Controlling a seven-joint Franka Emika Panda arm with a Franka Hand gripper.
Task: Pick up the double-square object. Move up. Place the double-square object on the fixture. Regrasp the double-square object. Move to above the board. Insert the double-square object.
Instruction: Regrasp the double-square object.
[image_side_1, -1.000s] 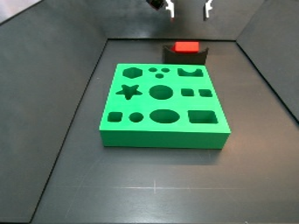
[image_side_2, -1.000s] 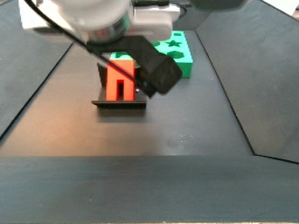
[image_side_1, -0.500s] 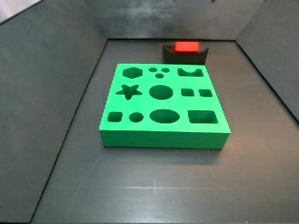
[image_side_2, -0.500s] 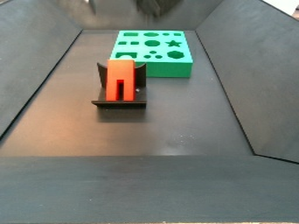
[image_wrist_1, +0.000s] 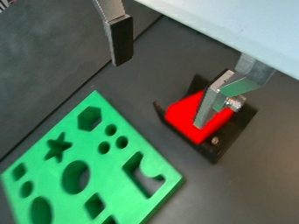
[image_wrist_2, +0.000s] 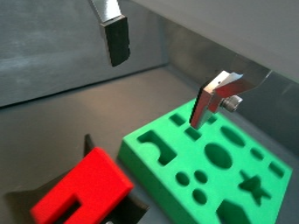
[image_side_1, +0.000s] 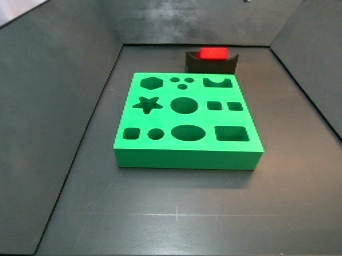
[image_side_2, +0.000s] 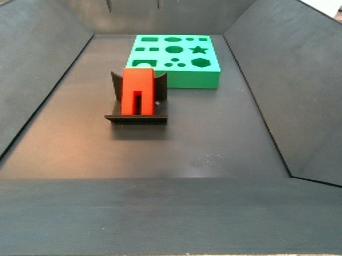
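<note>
Regrasp step, looks like: double-square object (image_side_2: 136, 92) sits on the fixture (image_side_2: 138, 118), just near of the board (image_side_2: 174, 59). Tool (image_wrist_1: 176, 66) hangs overhead, fingers spread, empty. Next it should drop down onto it.

Robot test cell, lab-type setting. Dark matte floor (image_side_2: 201, 150) enclosed by sloped grey walls (image_side_1: 60, 60), no household clutter. Claw (image_wrist_1: 176, 61) above, jaws apart, empty. Below claw: black fixture (image_side_2: 138, 118) carrying red double-square object (image_side_2: 136, 92), beside it green board (image_side_1: 185, 118) with star, hexagon, circle, oval and square cutouts.
</note>
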